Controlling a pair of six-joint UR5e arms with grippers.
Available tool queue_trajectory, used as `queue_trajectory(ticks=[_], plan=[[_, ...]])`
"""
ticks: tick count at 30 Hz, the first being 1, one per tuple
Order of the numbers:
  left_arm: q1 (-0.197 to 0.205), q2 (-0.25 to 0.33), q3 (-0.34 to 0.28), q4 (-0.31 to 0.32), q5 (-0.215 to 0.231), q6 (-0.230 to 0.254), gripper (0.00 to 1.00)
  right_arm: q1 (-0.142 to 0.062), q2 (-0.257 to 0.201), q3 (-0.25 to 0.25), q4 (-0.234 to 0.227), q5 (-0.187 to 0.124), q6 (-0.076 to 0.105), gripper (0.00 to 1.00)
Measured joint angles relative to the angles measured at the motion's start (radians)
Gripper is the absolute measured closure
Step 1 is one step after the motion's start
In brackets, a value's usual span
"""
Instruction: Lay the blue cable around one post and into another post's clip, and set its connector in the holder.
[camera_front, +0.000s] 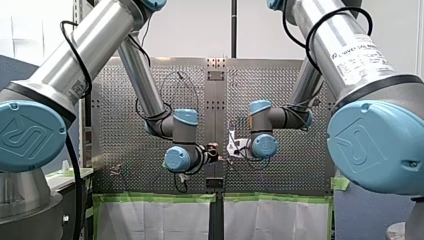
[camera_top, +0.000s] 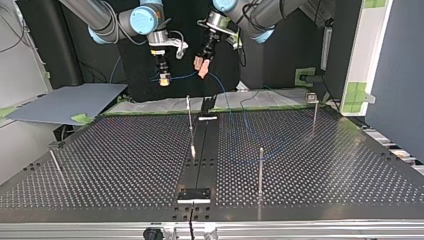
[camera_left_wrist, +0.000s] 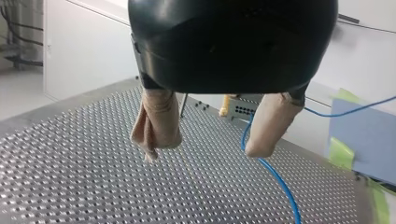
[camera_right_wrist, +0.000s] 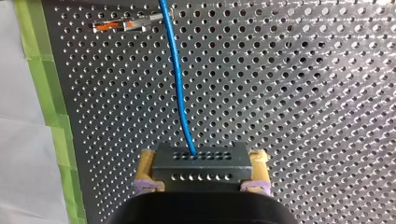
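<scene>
In the right wrist view my right gripper (camera_right_wrist: 201, 164) is shut on a grey connector block (camera_right_wrist: 201, 155), yellow pads on both its sides. The blue cable (camera_right_wrist: 180, 88) leaves the block and runs ahead over the perforated plate. In the top view that gripper (camera_top: 163, 76) hangs above the table's far edge, and the cable (camera_top: 227, 102) sags past my left gripper (camera_top: 202, 65) onto the table. My left gripper (camera_left_wrist: 204, 149) is open, beige pads apart, with the cable (camera_left_wrist: 275, 172) passing beside one finger (camera_left_wrist: 266, 126), not between them.
Thin posts stand on the table: one (camera_top: 189, 114) at the far middle, one (camera_top: 260, 167) nearer, one with a clip (camera_top: 311, 97) at the top view's right, and a tilted one (camera_top: 55, 161) at its left. A black holder block (camera_top: 194, 195) sits at the near edge. Green tape (camera_right_wrist: 44, 93) lines the plate's edge.
</scene>
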Motion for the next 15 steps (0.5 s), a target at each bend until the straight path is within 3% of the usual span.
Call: queue_trajectory(ticks=[7, 15], plan=[[-0.013, -0.045, 0.005, 0.059, 0.003, -0.008, 0.00, -0.006, -0.004, 0.000, -0.003, -0.001, 0.010, 0.67], [-0.028, -0.108, 0.036, 0.123, -0.001, -0.025, 0.00, -0.001, -0.005, 0.000, -0.002, -0.002, 0.005, 0.67]])
